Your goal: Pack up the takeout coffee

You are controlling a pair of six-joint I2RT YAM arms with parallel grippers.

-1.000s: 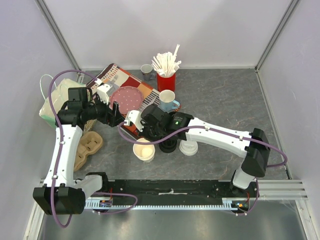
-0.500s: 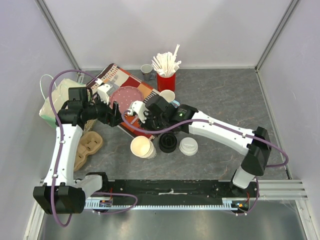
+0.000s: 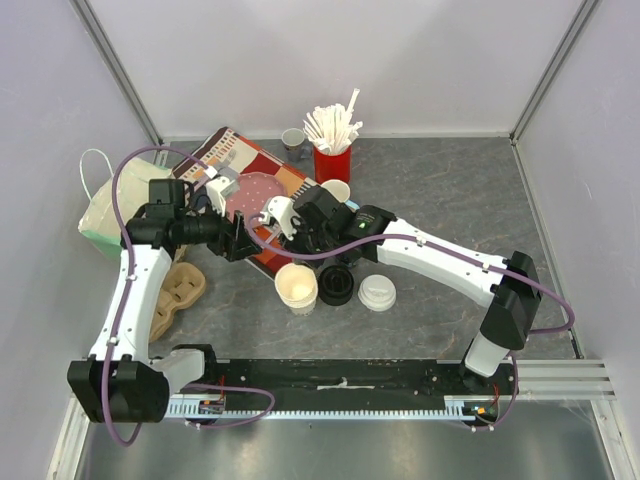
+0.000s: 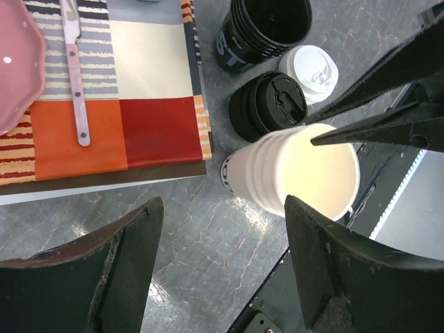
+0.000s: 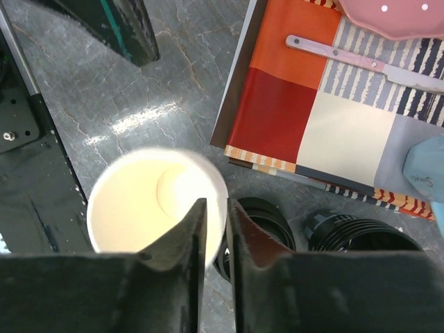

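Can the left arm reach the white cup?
Probably yes. The left gripper is open and the cup stands just ahead, nothing between them; but the right gripper hangs at its rim and might get bumped.

Right half of counter (image 3: pixel 470 200): bare, free passage. Centre crowded: open cup (image 3: pixel 297 287), black lids (image 3: pixel 336 284) and white lids (image 3: pixel 378 292) close together, placemat (image 3: pixel 262 185) just behind. Carrier (image 3: pixel 175 295) and bag (image 3: pixel 105 215) obstruct left side.

Paper cup (image 4: pixel 298 173): stood open-topped on the grey table (image 4: pixel 208 236), off a corner of the placemat (image 4: pixel 139 104).
Black lid (image 4: pixel 268 104): sat just to the right of it, white lid (image 4: pixel 309 69) alongside.
Left gripper (image 4: pixel 222 208): jaws stood wide, held nothing.
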